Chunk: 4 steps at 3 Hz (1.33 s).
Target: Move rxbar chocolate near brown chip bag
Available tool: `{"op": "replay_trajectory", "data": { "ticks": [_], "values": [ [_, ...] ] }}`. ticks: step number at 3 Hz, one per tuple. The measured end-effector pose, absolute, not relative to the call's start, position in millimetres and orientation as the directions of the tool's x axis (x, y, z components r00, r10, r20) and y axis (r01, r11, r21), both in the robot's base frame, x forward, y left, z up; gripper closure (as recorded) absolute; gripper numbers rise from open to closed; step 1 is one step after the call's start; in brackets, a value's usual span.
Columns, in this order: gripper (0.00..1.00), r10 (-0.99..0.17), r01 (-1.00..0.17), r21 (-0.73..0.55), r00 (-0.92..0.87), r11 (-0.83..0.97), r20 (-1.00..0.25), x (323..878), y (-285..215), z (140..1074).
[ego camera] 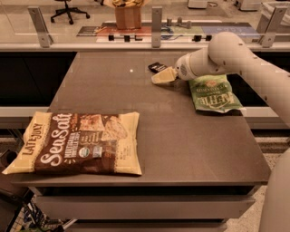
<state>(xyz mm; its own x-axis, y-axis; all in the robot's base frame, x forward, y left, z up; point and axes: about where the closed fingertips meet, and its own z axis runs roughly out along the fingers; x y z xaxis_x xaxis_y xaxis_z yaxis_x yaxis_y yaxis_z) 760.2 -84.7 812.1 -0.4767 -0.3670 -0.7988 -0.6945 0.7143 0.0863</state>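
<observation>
The rxbar chocolate [157,67] is a small black bar lying flat on the table's far middle. My gripper [162,76] hangs just in front of it and slightly right, its pale fingers pointing left, right beside the bar. The brown chip bag [78,143] with "Sea Salt" lettering lies flat at the table's near left corner, far from the bar and the gripper.
A green bag [212,93] lies at the table's right side under my white arm [235,59]. The dark table [181,145] ends at a glass partition with metal posts [157,26] along the back. A cardboard box [127,13] stands beyond it.
</observation>
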Motion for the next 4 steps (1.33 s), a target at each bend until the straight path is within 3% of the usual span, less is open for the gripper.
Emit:
{"op": "replay_trajectory", "data": {
  "ticks": [2, 3, 4],
  "values": [
    [0.88, -0.367, -0.695, 0.087, -0.477, 0.714, -0.799, 760.2, -84.3, 816.4],
    [1.00, -0.367, -0.695, 0.087, -0.477, 0.713, -0.798, 760.2, -83.8, 820.1],
    [1.00, -0.368, -0.695, 0.087, -0.477, 0.713, -0.798, 760.2, -83.8, 820.2]
  ]
}}
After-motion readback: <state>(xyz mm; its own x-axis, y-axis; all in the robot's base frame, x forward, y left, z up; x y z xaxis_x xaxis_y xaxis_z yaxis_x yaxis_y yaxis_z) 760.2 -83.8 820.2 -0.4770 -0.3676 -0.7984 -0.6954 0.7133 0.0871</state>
